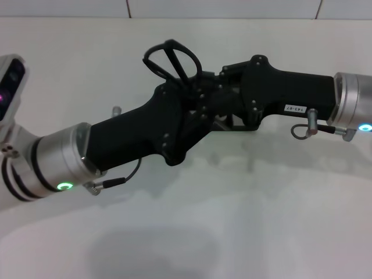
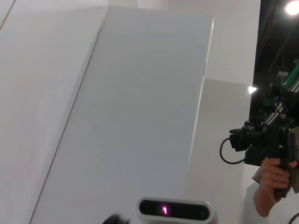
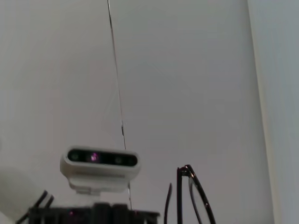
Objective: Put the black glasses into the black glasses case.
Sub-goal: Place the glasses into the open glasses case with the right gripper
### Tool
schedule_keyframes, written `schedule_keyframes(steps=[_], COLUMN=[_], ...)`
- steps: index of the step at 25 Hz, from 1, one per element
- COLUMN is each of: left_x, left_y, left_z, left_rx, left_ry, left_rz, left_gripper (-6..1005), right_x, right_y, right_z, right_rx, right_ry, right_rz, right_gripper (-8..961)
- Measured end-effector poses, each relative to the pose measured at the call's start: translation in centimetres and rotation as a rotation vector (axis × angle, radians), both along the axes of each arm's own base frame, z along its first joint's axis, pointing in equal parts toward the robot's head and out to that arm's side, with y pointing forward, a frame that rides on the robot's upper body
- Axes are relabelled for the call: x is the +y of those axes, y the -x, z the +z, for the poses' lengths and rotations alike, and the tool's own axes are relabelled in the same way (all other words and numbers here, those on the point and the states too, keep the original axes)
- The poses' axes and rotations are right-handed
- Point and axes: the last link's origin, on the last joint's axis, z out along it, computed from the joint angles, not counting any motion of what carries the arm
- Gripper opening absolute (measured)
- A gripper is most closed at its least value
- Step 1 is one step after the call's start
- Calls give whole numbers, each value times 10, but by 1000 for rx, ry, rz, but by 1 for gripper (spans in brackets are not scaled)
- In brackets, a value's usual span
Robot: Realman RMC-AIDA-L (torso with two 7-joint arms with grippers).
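Observation:
The black glasses [image 1: 172, 60] stand upright, well above the table, rising from the spot where my two grippers meet. They also show in the right wrist view [image 3: 188, 196]. My left gripper [image 1: 185, 107] reaches in from the lower left. My right gripper [image 1: 210, 93] reaches in from the right, and the two tips overlap. I cannot tell which gripper holds the glasses. The black glasses case is not clearly in view. A dark flat edge [image 1: 235, 125] shows under the right gripper, and I cannot tell what it is.
The white table [image 1: 192, 232] lies under both arms, with a white tiled wall [image 1: 232, 7] behind it. In the left wrist view a person [image 2: 273, 177] holds a black camera rig. Each wrist view shows the other arm's wrist camera [image 3: 100, 161].

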Motion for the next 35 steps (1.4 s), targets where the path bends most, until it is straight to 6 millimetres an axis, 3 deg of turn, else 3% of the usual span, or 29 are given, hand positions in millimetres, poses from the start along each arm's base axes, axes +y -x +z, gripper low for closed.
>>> schedule_keyframes(steps=[9,10,17,35], left_x=[-22,-23,-29,-32], left_y=[23,25,28,31], left_z=[28,28,26,18], left_rx=[-40,-42,-50,-40], left_ry=[10,8,1,-5], left_rz=[-21,-15,6,40], left_gripper=[37,37,38,39], right_x=[5,7,20,45], right_y=[-3,0,11,19], right_z=[-3,-2,-5,-27], right_rx=[-274,-393,-653,-858], right_ry=[-33,-87,-254,-397], right_rz=[56,75,113,183], right_gripper=[58,58,58,59])
